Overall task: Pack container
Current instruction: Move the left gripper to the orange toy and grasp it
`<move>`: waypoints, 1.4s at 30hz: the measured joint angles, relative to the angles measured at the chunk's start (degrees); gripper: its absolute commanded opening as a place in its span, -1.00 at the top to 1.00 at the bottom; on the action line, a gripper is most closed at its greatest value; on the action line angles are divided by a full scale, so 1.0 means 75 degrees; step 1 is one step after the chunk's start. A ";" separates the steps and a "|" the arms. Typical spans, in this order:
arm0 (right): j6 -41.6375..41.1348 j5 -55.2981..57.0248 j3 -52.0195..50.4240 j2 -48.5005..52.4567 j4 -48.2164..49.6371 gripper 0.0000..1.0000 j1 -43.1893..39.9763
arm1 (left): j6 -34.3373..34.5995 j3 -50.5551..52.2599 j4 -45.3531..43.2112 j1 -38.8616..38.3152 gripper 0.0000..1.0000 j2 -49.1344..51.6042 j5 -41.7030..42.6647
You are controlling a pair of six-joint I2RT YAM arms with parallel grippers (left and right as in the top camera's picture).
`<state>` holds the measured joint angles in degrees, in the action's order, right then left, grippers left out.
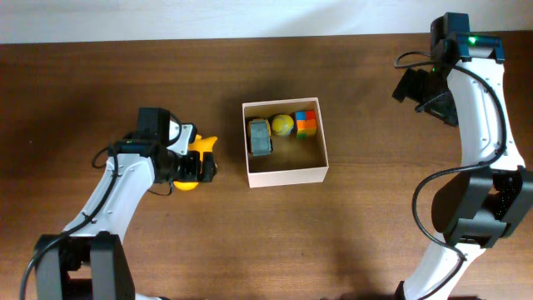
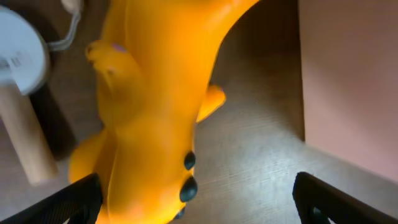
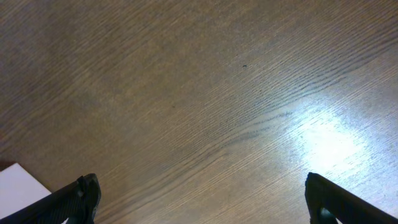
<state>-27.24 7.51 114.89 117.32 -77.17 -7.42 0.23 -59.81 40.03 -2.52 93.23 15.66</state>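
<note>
Grey toy car (image 1: 260,137), yellow ball (image 1: 282,124) and multicoloured cube (image 1: 306,122) sit in the square white-walled cardboard container (image 1: 287,177); orange plastic toy (image 2: 149,93) lies outside, under the released left gripper (image 2: 199,205); right gripper (image 3: 202,199) released too

A white-walled container (image 1: 287,176) sits mid-table on the brown wooden table (image 1: 83,100). Along its far side lie a grey toy car (image 1: 260,137), a yellow ball (image 1: 282,125) and a multicoloured cube (image 1: 306,123). To its left, the left gripper (image 1: 193,169) hangs over a yellow toy (image 1: 205,146). The right gripper (image 1: 420,87) is well apart, near the far right edge.
</note>
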 measured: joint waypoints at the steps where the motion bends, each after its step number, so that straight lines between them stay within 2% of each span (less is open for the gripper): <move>1: 0.0006 0.0000 0.0000 0.0000 -0.0003 -0.98 0.0000 | 0.0000 0.0000 -0.0125 -0.0003 -0.98 0.0000 0.0000; 7: 0.0003 0.0000 0.0000 0.0000 0.0000 -0.98 0.0000 | -0.0093 -0.0006 -0.0836 -0.0003 -0.98 0.0000 -0.0178; 12: 0.0003 0.0000 0.0000 0.0000 0.0000 -0.98 0.0000 | -0.0326 -0.0009 -0.0973 -0.0003 -0.99 0.0000 -0.0597; 15: -0.0003 0.0000 0.0000 0.0000 0.0000 -0.98 0.0000 | -0.0382 -0.0009 -0.0991 -0.0003 -0.92 0.0000 -0.0973; 16: 0.0006 0.0000 0.0000 0.0000 0.0000 -0.98 0.0000 | -0.0388 -0.0009 -0.1037 -0.0003 -0.85 0.0000 -0.1061; 17: 0.0000 0.0000 0.0000 0.0000 0.0000 -0.97 0.0000 | -0.0405 -0.0009 -0.1099 -0.0003 -0.67 0.0000 -0.1137; 18: 0.0000 0.0000 0.0000 0.0000 0.0000 -0.98 0.0000 | -0.0428 -0.0009 -0.1166 -0.0003 -0.47 0.0000 -0.1198; 19: 0.0006 0.0000 0.0000 0.0000 0.0000 -0.98 0.0000 | -0.0478 -0.0009 -0.1227 -0.0003 -0.16 0.0000 -0.1239; 20: 0.0000 0.0000 0.0000 0.0000 0.0000 -0.98 0.0000 | -0.0446 -0.0009 -0.1300 -0.0003 0.01 0.0000 -0.1285; 21: 0.0003 0.0000 0.0000 0.0000 0.0000 -0.97 0.0000 | -0.0481 -0.0009 -0.1358 -0.0003 0.08 0.0000 -0.1320; 26: 0.0000 0.0000 0.0000 0.0000 0.0000 -0.98 0.0000 | -0.0519 -0.0009 -0.1670 -0.0003 0.05 0.0000 -0.1358; 29: 0.0003 0.0000 0.0000 0.0000 0.0000 -0.97 0.0000 | -0.0539 -0.0009 -0.1781 -0.0003 -0.38 0.0000 -0.1352; 30: 0.0003 0.0000 0.0000 0.0000 0.0000 -0.98 0.0000 | -0.0571 -0.0012 -0.1804 -0.0003 -0.47 0.0009 -0.1355; 36: 0.0003 0.0000 0.0000 0.0000 -0.0003 -0.98 0.0000 | -0.0519 -0.0012 -0.2014 -0.0003 -0.51 0.0353 -0.1078; 39: 0.0003 0.0000 0.0000 0.0000 -0.0003 -0.98 0.0000 | -0.0519 -0.0012 -0.2116 -0.0003 -0.32 0.0711 -0.0938; 42: 0.0003 0.0000 0.0000 0.0000 -0.0003 -0.98 0.0000 | -0.0510 -0.0012 -0.2183 -0.0003 0.22 0.0906 -0.0836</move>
<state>-27.22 7.51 114.89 117.32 -77.19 -7.42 -3.60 -59.90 23.66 -2.55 100.03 9.39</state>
